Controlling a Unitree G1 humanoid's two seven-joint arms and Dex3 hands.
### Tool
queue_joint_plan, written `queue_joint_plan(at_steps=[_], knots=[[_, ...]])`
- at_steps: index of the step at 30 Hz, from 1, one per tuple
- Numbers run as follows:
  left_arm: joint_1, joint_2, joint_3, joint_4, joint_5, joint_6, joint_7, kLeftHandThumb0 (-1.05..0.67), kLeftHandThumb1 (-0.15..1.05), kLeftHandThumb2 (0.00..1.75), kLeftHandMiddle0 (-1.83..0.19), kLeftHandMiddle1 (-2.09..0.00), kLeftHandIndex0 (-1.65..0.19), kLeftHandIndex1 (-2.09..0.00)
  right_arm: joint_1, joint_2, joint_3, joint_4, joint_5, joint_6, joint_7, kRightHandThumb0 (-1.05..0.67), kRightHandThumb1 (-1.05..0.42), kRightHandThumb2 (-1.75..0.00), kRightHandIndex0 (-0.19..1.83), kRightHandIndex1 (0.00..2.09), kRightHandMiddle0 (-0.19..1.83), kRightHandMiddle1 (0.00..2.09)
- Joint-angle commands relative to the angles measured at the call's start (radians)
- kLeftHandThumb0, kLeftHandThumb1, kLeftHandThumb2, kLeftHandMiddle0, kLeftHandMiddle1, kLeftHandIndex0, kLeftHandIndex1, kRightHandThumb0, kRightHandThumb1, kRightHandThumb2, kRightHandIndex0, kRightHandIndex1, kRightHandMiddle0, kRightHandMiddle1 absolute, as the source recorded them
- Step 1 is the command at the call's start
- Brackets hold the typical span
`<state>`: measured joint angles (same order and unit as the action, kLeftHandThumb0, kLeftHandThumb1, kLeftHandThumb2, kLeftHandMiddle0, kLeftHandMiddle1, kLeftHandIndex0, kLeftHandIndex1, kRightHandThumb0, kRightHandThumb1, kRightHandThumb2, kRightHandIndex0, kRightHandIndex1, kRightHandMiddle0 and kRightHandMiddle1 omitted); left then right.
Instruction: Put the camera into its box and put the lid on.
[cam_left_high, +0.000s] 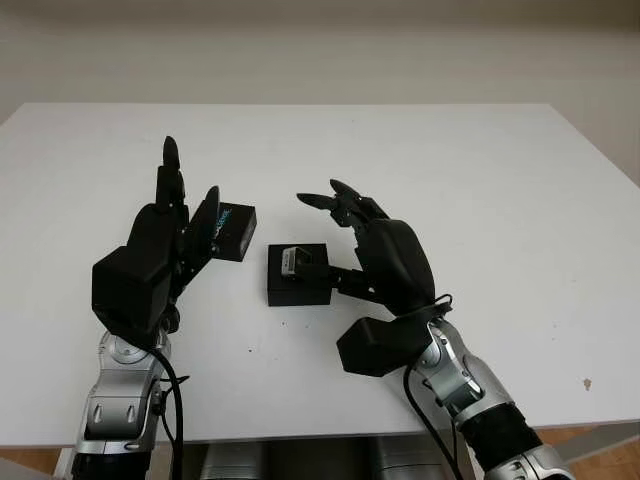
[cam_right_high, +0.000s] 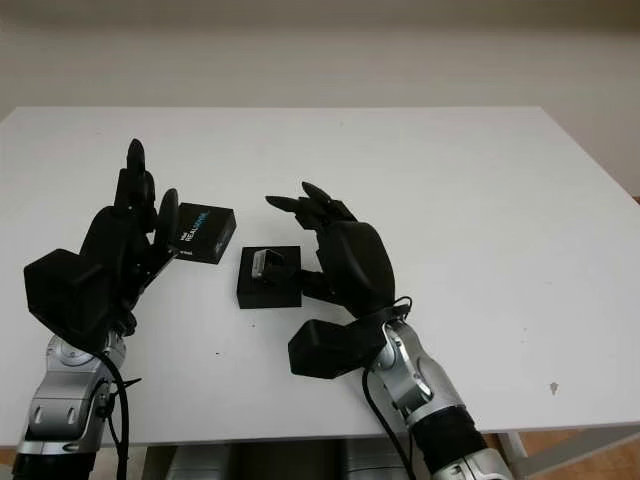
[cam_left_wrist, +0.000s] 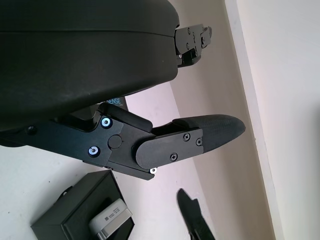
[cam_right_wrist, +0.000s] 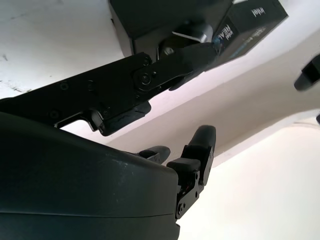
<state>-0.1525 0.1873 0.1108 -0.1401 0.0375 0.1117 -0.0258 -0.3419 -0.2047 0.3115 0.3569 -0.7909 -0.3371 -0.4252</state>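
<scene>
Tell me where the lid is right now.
The lid lies flat on the table, just beside the left hand and left of the box holding the camera.

Matte black square cardboard box (cam_left_high: 298, 276) holds a small silver-grey metal camera (cam_left_high: 292, 260). Flat black cardboard lid (cam_left_high: 232, 231), just beyond the left hand's fingertips, carries white and blue lettering. Smooth white table (cam_left_high: 480, 180); glossy black three-finger hands.
</scene>
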Motion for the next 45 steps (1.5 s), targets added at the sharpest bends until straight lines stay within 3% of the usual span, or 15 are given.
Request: queue_joint_plan(at_steps=[1, 17, 45], knots=[[-0.01, 0.001, 0.0, 0.005, -0.001, -0.016, -0.002, -0.66, 1.05, 0.64, 0.19, 0.0, 0.19, 0.0, 0.001, -0.012, 0.016, -0.024, -0.021, 0.017, -0.011, -0.69, -0.91, -0.06, 0.35, 0.2, 0.24, 0.83], [-0.01, -0.004, -0.001, 0.0, -0.003, -0.007, 0.002, -0.66, 1.05, 0.63, 0.19, 0.0, 0.19, 0.0, -0.014, 0.002, 0.078, 0.008, -0.067, 0.116, -0.077, -0.71, -0.94, -0.06, 0.38, 0.19, 0.25, 0.92], [0.004, -0.01, 0.002, -0.019, -0.008, 0.006, 0.003, -0.65, 1.05, 0.6, 0.19, 0.0, 0.19, 0.0, -0.064, -0.003, 0.154, 0.107, -0.11, 0.144, -0.16, -0.71, -0.97, -0.06, 0.42, 0.24, 0.31, 1.1]])
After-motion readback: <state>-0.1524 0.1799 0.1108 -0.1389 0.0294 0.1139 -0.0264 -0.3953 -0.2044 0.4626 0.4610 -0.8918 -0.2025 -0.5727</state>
